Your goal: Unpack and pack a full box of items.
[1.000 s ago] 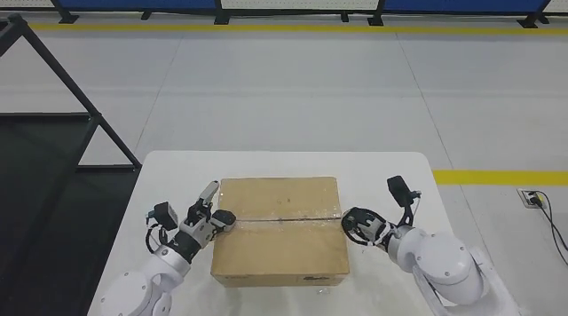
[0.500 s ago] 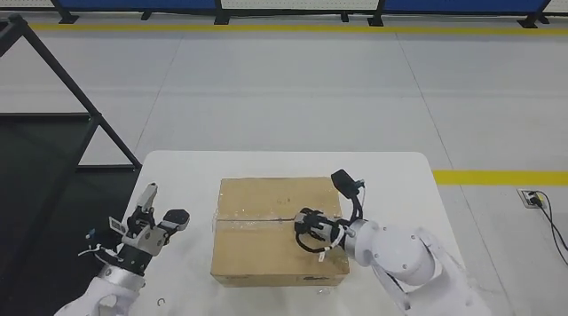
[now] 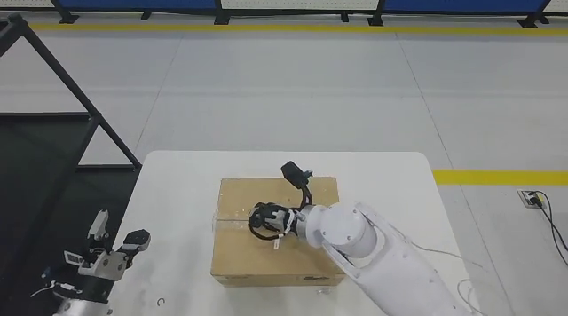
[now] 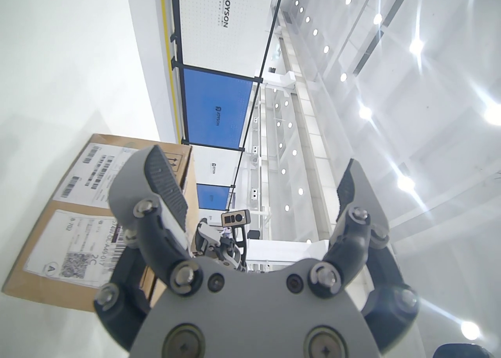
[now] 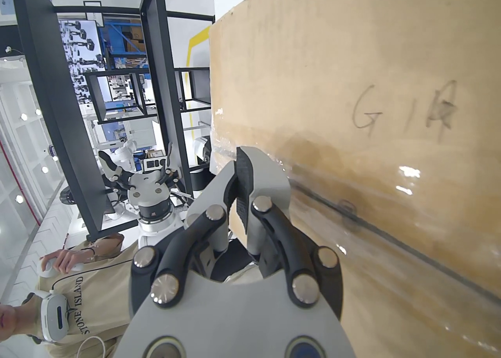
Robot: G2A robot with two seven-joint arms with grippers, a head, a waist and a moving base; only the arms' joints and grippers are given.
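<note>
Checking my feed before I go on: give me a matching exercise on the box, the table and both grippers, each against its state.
1 left gripper
2 right gripper
3 box
4 table

A flaps closed, seam taped
B shut, over the box's top
C open, apart from the box
D white, bearing the box

Pairs: 1-C, 2-B, 3-A, 4-D

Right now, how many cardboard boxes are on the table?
1. The cardboard box sits in the middle of the white table, its top flaps taped shut, with the right gripper over the taped seam. Anything inside it is hidden.
</note>
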